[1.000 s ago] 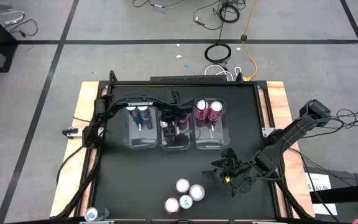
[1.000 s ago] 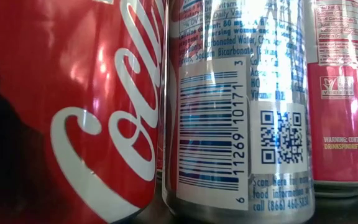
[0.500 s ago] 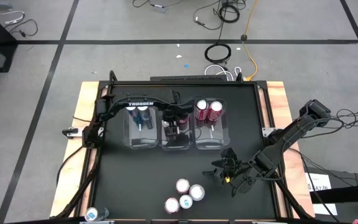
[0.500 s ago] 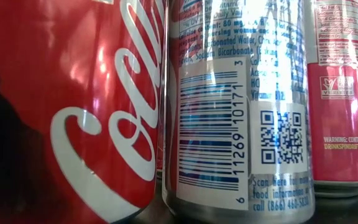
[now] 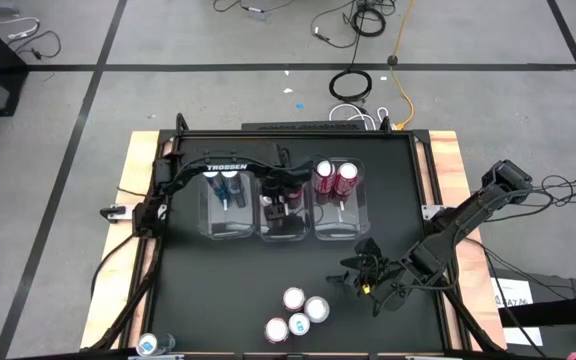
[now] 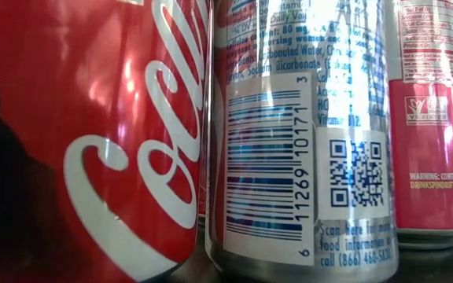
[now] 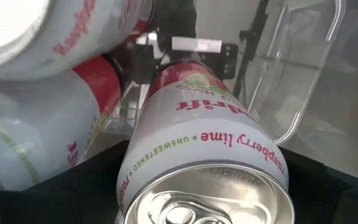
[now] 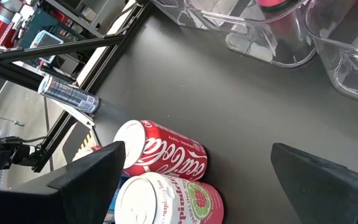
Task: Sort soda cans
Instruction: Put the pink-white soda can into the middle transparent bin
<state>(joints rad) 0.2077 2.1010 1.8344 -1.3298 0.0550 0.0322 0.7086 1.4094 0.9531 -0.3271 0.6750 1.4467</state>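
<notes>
Three clear bins stand in a row at mid-table. The left one holds two teal-blue cans, the right one two dark red cans. My left gripper reaches down into the middle bin, shut on a pink-and-white can; two more pink-and-white cans stand beside it. Several cans stand upright near the front edge, among them a red one. My right gripper hovers open to their right, tilted down toward them. My left gripper pinches the pink-and-white can between its two fingers, one on each side of the can's wall just below the top rim. The fingers come from above, pointing down. The can is upright; whether its base rests on the bin floor is hidden.
One more can stands upright at the front left corner. The low view is filled by a red can, a silver one with a barcode and a pink one. Bare black tabletop lies between bins and front cans.
</notes>
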